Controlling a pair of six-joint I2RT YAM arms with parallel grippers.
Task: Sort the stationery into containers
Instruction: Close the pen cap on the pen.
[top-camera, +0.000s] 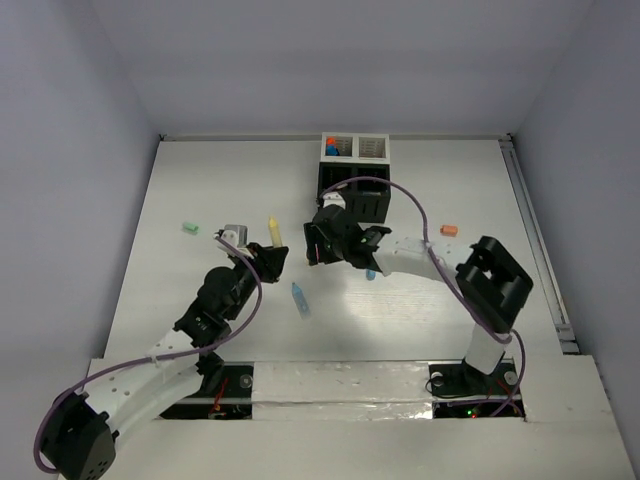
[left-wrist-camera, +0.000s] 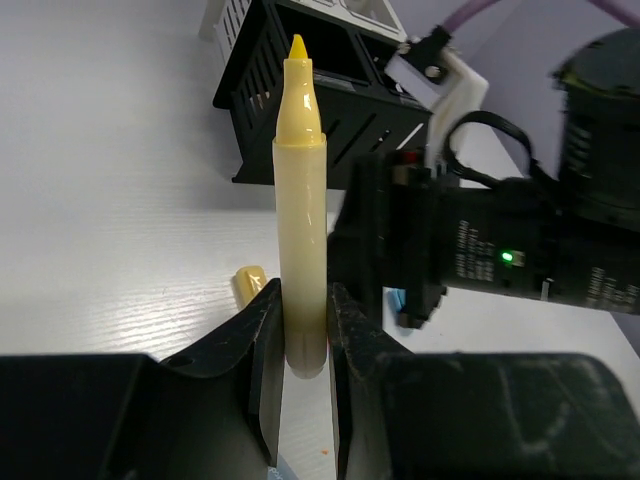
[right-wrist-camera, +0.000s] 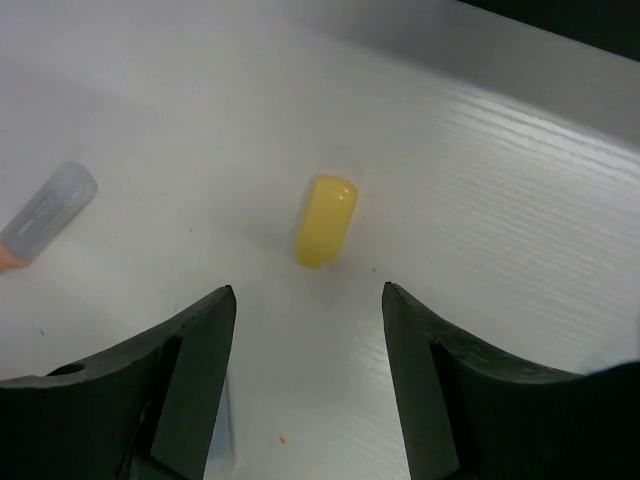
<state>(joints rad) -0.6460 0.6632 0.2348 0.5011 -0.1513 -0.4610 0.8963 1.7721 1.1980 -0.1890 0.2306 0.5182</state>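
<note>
**Stationery: yellow highlighter (left-wrist-camera: 300, 220) clamped in my left gripper (left-wrist-camera: 303, 312), cap off**

My left gripper is closed on the lower barrel of the yellow highlighter, which stands upright between the fingers with its bare yellow tip pointing away from the palm. Beyond that gripper, behind the pen, I see the organizer (left-wrist-camera: 375, 120), black part nearer, white part farther. My right gripper (right-wrist-camera: 308, 300) stands wide and holds nothing. The yellow cap (right-wrist-camera: 326, 220) lies on the table (right-wrist-camera: 500, 150) just ahead of its fingertips, centred between them and touching neither. A blue highlighter (top-camera: 299, 298) lies on the table between the two grippers, on the arm-base side.
</note>
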